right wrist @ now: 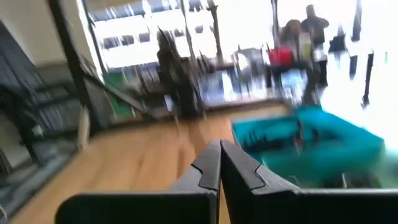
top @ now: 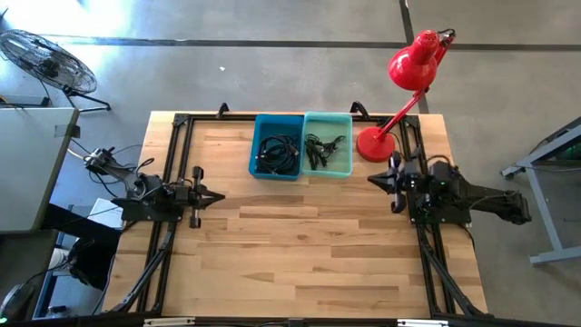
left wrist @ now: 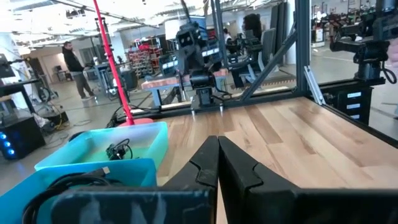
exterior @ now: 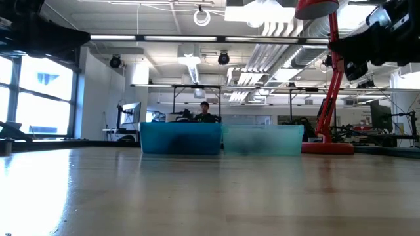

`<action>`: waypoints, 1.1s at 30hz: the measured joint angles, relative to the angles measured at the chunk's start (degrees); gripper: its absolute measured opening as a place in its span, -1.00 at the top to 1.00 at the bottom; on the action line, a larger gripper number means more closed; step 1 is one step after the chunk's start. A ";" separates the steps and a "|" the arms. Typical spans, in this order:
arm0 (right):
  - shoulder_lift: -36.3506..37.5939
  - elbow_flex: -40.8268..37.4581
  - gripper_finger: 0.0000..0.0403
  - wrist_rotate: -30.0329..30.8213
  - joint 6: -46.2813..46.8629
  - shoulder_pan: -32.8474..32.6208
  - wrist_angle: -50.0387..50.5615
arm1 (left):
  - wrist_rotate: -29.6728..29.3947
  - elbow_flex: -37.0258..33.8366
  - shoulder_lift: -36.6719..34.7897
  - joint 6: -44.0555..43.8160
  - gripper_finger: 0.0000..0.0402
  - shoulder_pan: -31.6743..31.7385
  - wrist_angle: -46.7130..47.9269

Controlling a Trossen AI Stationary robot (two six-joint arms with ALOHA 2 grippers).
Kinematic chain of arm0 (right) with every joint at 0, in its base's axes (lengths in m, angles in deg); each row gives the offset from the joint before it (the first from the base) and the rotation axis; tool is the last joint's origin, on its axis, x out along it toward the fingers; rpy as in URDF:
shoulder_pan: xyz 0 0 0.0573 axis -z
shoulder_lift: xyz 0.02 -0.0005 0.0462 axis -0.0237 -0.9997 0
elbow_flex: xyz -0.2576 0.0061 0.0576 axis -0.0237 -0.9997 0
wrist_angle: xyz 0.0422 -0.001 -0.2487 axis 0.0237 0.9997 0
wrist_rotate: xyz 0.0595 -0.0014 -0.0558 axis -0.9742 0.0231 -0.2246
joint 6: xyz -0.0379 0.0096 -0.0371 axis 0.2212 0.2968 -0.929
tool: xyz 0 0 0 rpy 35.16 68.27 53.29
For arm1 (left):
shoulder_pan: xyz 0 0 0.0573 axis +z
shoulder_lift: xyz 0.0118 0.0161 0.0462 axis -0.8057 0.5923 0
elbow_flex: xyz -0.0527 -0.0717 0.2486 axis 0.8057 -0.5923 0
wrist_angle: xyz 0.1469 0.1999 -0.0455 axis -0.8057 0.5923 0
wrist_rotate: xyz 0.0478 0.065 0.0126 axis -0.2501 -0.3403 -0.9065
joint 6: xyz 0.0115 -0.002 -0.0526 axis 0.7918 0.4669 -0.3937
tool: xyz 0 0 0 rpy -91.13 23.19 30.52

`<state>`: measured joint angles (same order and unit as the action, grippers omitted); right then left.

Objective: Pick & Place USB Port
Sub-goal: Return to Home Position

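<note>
Judging by how things lie, the sorting looks finished and the step in hand is parking the arms. The left arm (top: 163,195) sits at the worktop's (top: 300,254) left edge and the right arm (top: 445,193) at its right edge, both well apart from the bins. In each wrist view the jaws are clenched tip to tip, grasping nothing. A coil of black cables (top: 278,154) lies in the blue bin (top: 278,117). More dark cables (top: 323,147) lie in the green bin (top: 329,116), which stands touching the blue bin along the far side. The red lamp (top: 413,65) stands just beside the green bin. No cable shows loose on the planks in the high view. The next move probably calls only for each arm to settle at its rest pose, jaws empty, staying clear of the lamp base near the right arm.
</note>
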<state>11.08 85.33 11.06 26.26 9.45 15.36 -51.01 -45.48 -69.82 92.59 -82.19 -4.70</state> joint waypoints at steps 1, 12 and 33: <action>0.00 0.02 1.00 -0.43 -0.42 0.00 -1.89 | -0.18 0.00 0.00 -0.23 1.00 0.00 0.01; 0.00 0.01 1.00 -2.77 -1.26 0.00 -5.00 | -0.33 0.00 0.00 -0.76 1.00 0.00 0.01; -0.39 -3.26 1.00 -3.69 0.16 0.04 -6.66 | -0.77 0.00 0.17 0.40 1.00 0.00 0.02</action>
<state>10.69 82.07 7.37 26.43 9.49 8.70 -51.78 -45.48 -69.64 92.99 -82.19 -4.68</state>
